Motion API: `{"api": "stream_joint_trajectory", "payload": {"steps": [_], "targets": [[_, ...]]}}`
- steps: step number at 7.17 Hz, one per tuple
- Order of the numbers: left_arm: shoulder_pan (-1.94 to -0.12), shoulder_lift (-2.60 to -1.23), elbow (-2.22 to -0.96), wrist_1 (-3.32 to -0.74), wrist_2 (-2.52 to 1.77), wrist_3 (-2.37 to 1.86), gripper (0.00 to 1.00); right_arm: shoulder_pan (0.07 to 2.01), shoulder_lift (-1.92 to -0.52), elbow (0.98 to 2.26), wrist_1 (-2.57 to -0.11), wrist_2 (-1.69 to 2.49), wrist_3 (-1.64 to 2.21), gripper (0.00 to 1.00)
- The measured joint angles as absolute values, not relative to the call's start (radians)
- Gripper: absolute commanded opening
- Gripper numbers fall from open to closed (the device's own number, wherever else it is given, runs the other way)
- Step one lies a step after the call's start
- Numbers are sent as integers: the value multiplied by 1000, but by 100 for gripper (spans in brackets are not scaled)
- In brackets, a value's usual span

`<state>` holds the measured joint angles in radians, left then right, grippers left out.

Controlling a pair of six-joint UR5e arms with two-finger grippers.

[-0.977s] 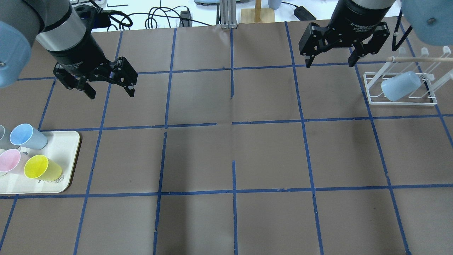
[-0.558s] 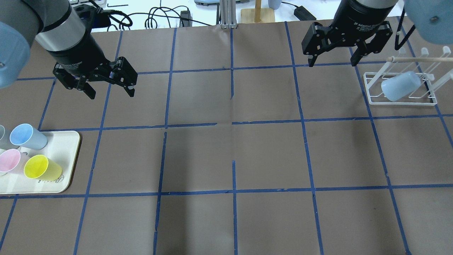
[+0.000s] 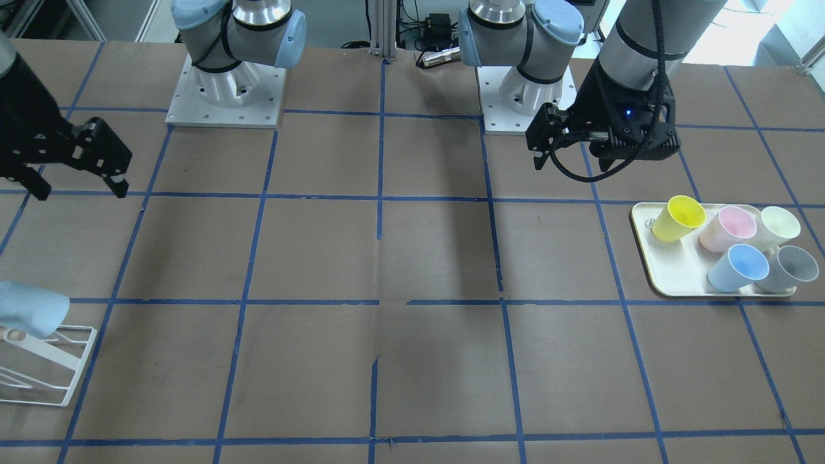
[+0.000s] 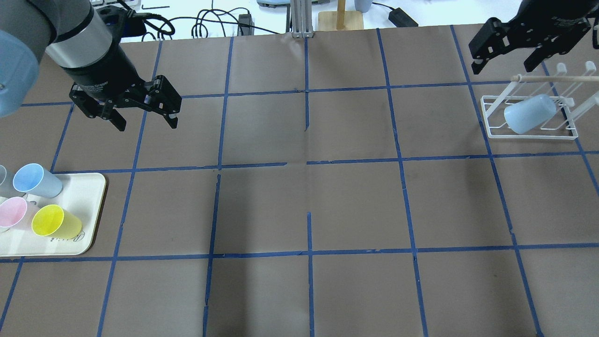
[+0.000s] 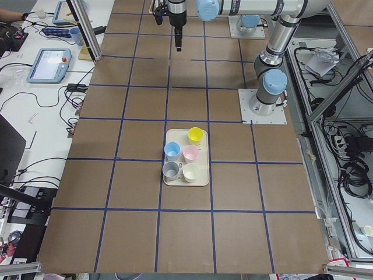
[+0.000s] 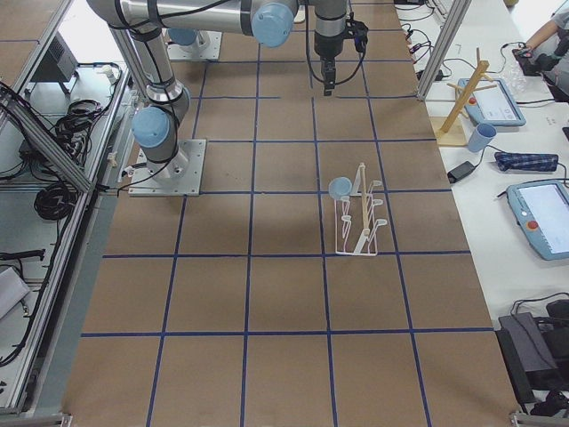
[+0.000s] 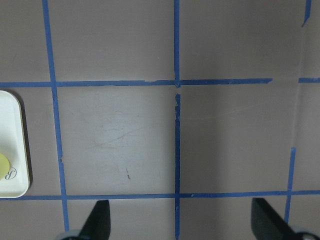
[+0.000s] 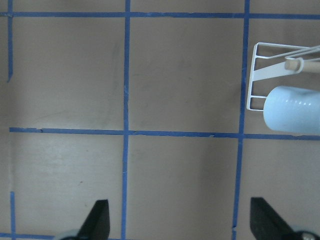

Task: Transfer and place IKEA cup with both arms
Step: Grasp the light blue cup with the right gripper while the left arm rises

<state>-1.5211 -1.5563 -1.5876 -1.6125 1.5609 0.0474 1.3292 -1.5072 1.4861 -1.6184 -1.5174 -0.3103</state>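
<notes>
One pale blue IKEA cup (image 4: 529, 113) lies tilted on a peg of the white wire rack (image 4: 531, 136) at the far right; it also shows in the right wrist view (image 8: 292, 110) and the front view (image 3: 29, 309). A second, alike blue cup (image 4: 35, 180) stands on the cream tray (image 4: 89, 196) at the left, also in the front view (image 3: 738, 267). My left gripper (image 4: 147, 124) is open and empty, above the table behind the tray. My right gripper (image 4: 501, 68) is open and empty, just behind and left of the rack.
On the tray beside the blue cup stand a yellow cup (image 4: 54, 221), a pink cup (image 4: 14, 213), a grey cup (image 3: 786, 269) and a cream cup (image 3: 776, 227). Cables and a wooden stand (image 4: 340, 18) lie past the table's far edge.
My right gripper has moved to the right and farther back, ending close to the rack's far left corner. The left gripper and the cups have not moved.
</notes>
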Motion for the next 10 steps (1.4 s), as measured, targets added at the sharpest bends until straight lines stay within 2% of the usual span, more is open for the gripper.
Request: {"api": "stream_joint_trajectory", "payload": {"steps": [3,7,10], "targets": [[-1519,-1544,-1612,-1611,1561,55,100,1200,-1438,1511,-1717,-1508,-676,100],[-1518,-1539,-1602,-1611,1551,57,100,1069,-1358,1625,-1934,-1430,-1125,100],[-1523,-1556,-1598,-1612,1480,42,100,1020,-1310,1667,-1997,-1417,-1292,100]]}}
